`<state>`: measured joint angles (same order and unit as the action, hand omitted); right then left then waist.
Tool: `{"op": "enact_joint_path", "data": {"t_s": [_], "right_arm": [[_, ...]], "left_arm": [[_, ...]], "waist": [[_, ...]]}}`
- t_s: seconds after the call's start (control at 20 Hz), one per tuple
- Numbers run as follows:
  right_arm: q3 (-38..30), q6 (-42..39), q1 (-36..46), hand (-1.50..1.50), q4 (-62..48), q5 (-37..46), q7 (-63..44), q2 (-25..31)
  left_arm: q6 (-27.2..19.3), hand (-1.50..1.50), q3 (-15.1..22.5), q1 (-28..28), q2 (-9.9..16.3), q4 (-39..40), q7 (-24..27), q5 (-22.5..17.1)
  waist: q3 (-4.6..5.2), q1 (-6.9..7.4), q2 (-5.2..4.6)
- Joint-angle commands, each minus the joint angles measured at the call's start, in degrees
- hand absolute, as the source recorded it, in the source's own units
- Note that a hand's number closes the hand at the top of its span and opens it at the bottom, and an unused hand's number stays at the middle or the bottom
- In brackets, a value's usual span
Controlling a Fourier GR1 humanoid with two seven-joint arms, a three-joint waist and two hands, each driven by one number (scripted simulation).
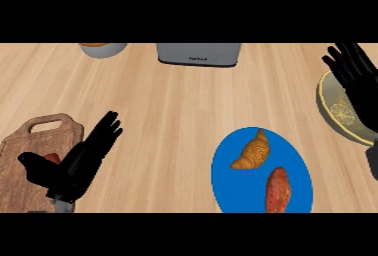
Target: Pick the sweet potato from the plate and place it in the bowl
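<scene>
Light wood worktop [177,100]. Sweet potato [277,190] lies on blue plate [221,175], lower right, beside a croissant [252,151]; long axis runs near-far w/ slight tilt. Bowl [328,102] at right edge. My R hand [354,75] is over the bowl, fingers spread, holding nothing, prob. staged to reach. L hand [81,155] open, idle by cutting board [29,150].

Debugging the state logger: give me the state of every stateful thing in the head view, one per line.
sweet potato: lying on the plate, not grasped
blue plate: holds sweet potato and croissant
croissant: on the plate, apart from the sweet potato
bowl: upright at right edge, partly hidden by the right hand
left hand: open, over the cutting board's edge
right hand: open, over the bowl
cutting board: flat on the counter
</scene>
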<state>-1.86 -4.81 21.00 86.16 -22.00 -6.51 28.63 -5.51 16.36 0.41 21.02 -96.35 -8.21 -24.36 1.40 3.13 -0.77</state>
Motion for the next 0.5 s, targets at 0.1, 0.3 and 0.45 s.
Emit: {"op": "enact_joint_path", "data": {"t_s": [0.1, 0.3, 0.45], "right_arm": [[-0.8, 10.1, -7.3, -1.50, 0.7, 1.3, -3.2, -6.1], [3.0, 14.3, -15.7, -1.50, -5.9, 18.2, -10.2, 7.2], [-0.8, 32.9, -22.3, -1.50, -4.2, 18.2, -10.6, -5.8]], "left_arm": [[-1.9, 0.00, -7.3, -0.8, 0.5, -0.5, 4.9, -0.3], [-3.5, 0.00, -10.5, -2.9, 1.7, -1.4, 5.5, -0.3], [-3.5, 0.00, -14.0, -3.4, 2.0, -0.9, 6.9, -1.8]], "waist": [[-1.35, -3.55, 1.04], [0.87, -5.00, -0.83], [-1.07, -6.14, 1.14]]}}
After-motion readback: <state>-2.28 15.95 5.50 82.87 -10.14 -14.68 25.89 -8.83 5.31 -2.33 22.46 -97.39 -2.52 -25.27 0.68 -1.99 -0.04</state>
